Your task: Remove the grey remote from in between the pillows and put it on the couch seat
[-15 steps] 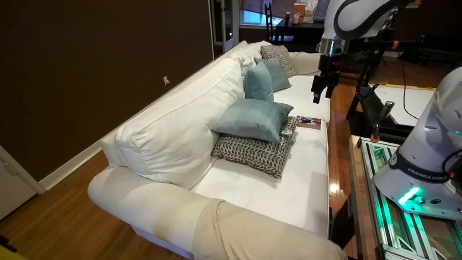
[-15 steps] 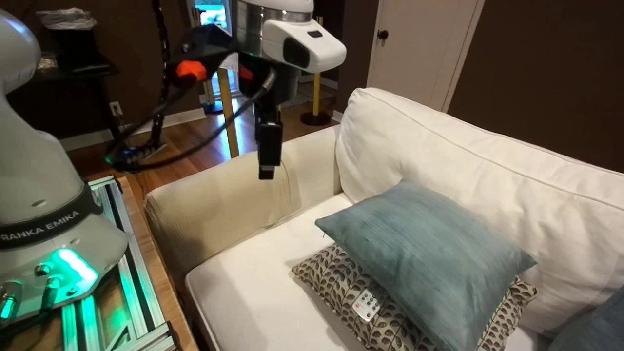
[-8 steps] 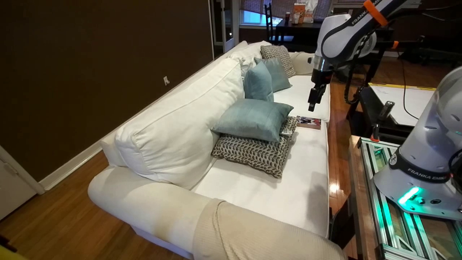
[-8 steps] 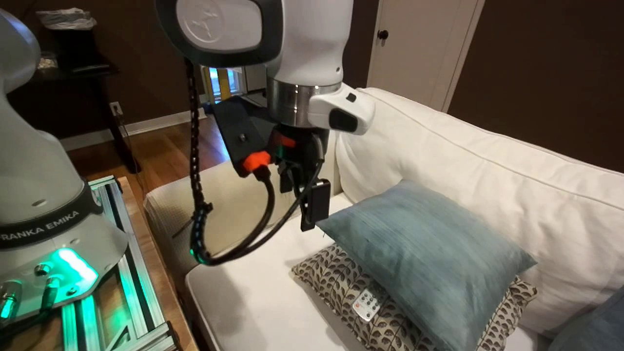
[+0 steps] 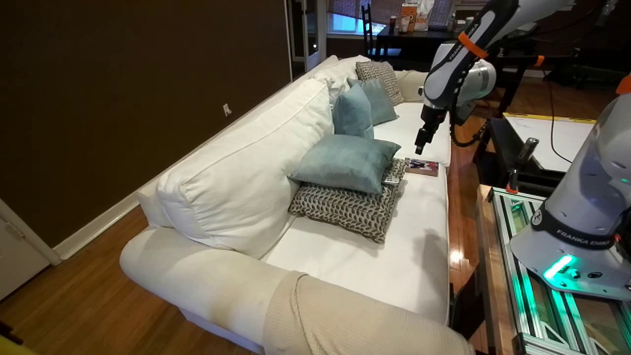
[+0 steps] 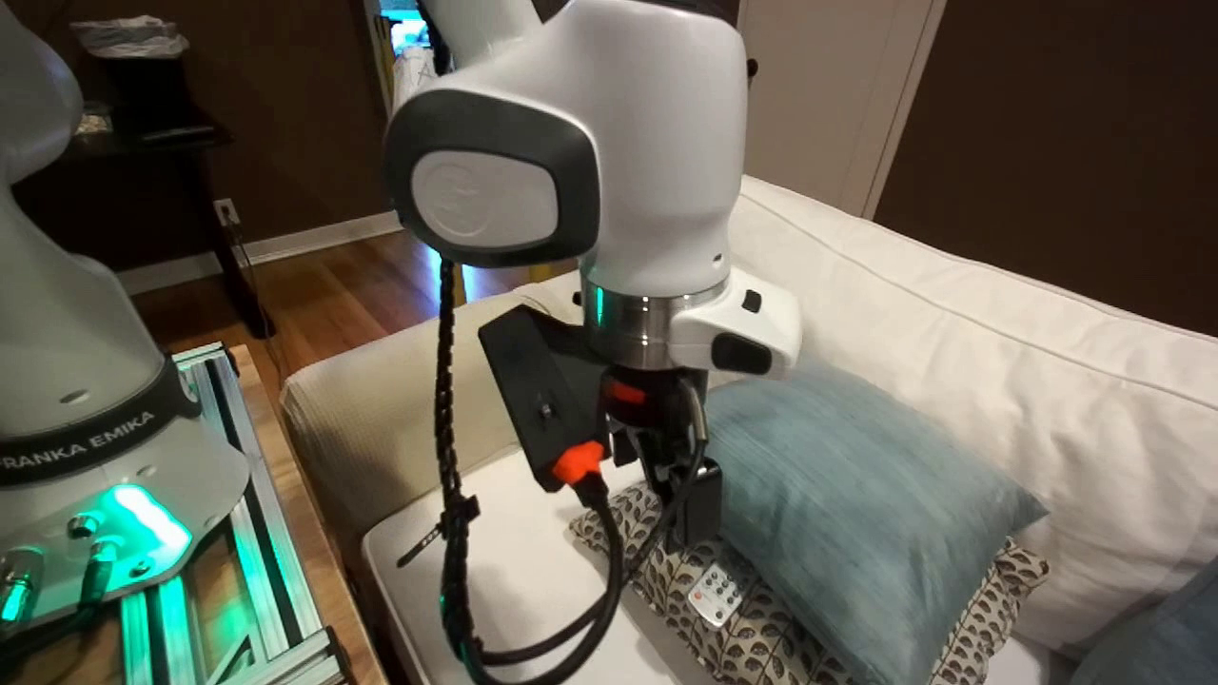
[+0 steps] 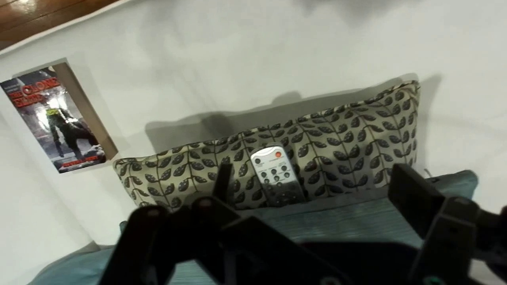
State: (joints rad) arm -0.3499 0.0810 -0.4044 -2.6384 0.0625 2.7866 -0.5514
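Note:
The grey remote (image 7: pixel 273 168) lies on the black-and-white patterned pillow (image 7: pixel 348 158). Its lower end runs under the edge of the teal-blue pillow (image 7: pixel 336 223), which hides that end. The remote also shows in both exterior views (image 5: pixel 392 181) (image 6: pixel 716 596), with the teal pillow (image 5: pixel 345 160) (image 6: pixel 875 504) stacked on the patterned one (image 5: pixel 345 212) (image 6: pixel 761 647). The white couch seat (image 5: pixel 325 261) (image 6: pixel 523 552) is under them. My gripper (image 7: pixel 312 173) is open and empty, its fingers wide apart. In one exterior view it (image 5: pixel 420 148) (image 6: pixel 663 487) hangs above the pillows' front edge, apart from the remote.
A book (image 7: pixel 59 122) lies on the seat beside the pillows, also in an exterior view (image 5: pixel 421 166). The white back cushion (image 5: pixel 246 162) stands behind. The couch arm (image 6: pixel 409 400) and more pillows (image 5: pixel 352 113) are at the ends. A cable loop (image 6: pixel 609 571) hangs from the wrist.
The arm has swung in over the seat and come down; my gripper is lower and closer to the remote. The remote, pillows and book have not moved.

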